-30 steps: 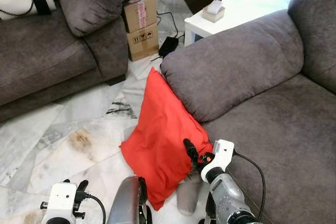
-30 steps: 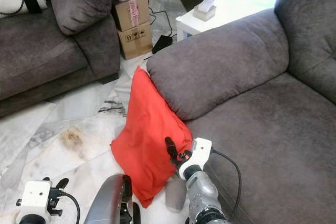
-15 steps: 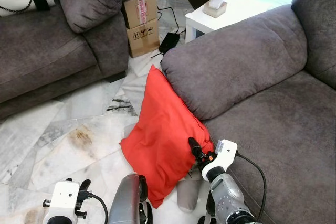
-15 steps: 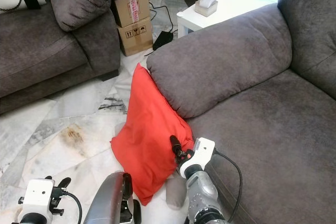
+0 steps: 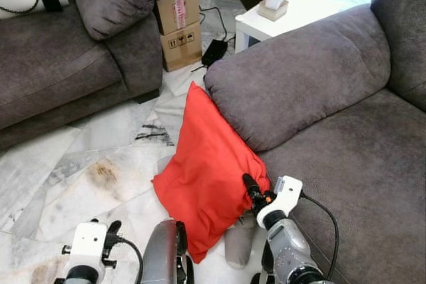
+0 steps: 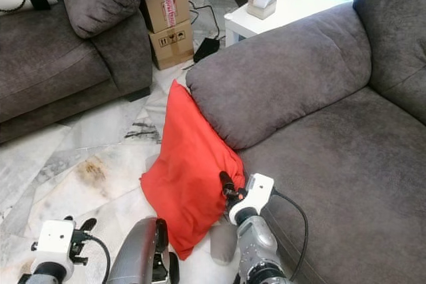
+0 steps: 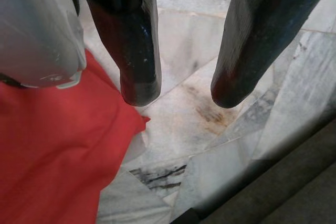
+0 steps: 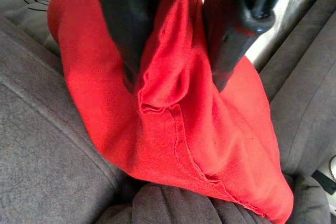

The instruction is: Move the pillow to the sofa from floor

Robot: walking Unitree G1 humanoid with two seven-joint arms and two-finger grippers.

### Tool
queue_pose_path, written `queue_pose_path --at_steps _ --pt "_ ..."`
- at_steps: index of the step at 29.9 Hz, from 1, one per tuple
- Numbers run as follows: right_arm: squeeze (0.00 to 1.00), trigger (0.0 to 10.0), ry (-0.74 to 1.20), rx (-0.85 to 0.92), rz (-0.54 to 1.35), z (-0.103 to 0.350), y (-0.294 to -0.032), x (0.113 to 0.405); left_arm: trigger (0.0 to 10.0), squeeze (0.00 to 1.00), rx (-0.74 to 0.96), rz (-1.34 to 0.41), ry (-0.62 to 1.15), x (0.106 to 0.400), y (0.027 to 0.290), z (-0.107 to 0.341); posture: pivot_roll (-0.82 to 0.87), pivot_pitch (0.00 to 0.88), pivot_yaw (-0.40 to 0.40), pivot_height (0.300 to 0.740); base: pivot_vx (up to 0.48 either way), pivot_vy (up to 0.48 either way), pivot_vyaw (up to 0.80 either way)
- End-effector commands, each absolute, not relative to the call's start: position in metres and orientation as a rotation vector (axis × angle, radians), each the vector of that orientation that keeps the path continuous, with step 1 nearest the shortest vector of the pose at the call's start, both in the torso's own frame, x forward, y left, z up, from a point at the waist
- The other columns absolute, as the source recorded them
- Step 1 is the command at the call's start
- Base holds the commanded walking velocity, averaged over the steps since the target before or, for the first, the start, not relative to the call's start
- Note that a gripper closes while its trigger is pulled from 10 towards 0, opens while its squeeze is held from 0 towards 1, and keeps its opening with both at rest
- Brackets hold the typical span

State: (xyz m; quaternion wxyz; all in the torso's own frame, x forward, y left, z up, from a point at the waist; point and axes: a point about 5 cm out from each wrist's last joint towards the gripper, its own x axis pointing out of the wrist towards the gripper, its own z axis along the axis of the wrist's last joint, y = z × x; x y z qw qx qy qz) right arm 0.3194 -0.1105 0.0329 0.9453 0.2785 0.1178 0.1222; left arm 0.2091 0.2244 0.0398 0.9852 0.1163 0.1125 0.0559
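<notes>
The red pillow (image 5: 206, 177) stands on edge on the marble floor (image 5: 86, 164), leaning against the front of the grey sofa (image 5: 346, 131), its top corner in plain view beside the front end of the sofa's armrest (image 5: 293, 84). The right gripper (image 8: 178, 85) is at the pillow's sofa-side corner; its 2 black fingers (image 8: 231, 30) sit moderately apart with a bunched fold of red fabric between them, pressing into the cloth. The left gripper (image 7: 178, 95) hangs low over the floor beside the pillow's other edge, its 2 fingers (image 7: 134, 51) parted and holding nothing.
</notes>
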Motion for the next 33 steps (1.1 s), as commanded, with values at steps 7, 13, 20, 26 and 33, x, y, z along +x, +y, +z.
queue_pose_path --at_steps 7,13,20,26,33 --pt "0.00 0.0 0.278 0.567 0.260 0.029 -0.108 0.318 10.0 0.00 0.216 0.106 0.256 0.217 0.223 0.031 0.21 0.206 0.048 0.578 0.000 0.000 0.00" --pt "0.00 0.0 0.272 0.551 0.276 0.031 -0.108 0.319 10.0 0.00 0.203 0.106 0.236 0.229 0.218 0.032 0.19 0.164 0.037 0.578 0.000 0.000 0.00" --pt "0.00 0.0 0.294 0.494 0.277 0.022 -0.108 0.310 10.0 0.00 0.180 0.112 0.221 0.246 0.222 0.033 0.16 0.123 0.034 0.578 0.000 0.000 0.00" --pt "0.00 0.0 0.318 0.412 0.271 0.011 -0.114 0.299 10.0 0.00 0.177 0.111 0.214 0.250 0.222 0.033 0.13 0.109 0.035 0.578 0.000 0.000 0.00" --pt "0.00 0.0 0.332 0.359 0.262 0.006 -0.121 0.295 10.0 0.00 0.166 0.102 0.213 0.252 0.217 0.029 0.13 0.096 0.027 0.578 0.000 0.000 0.00"
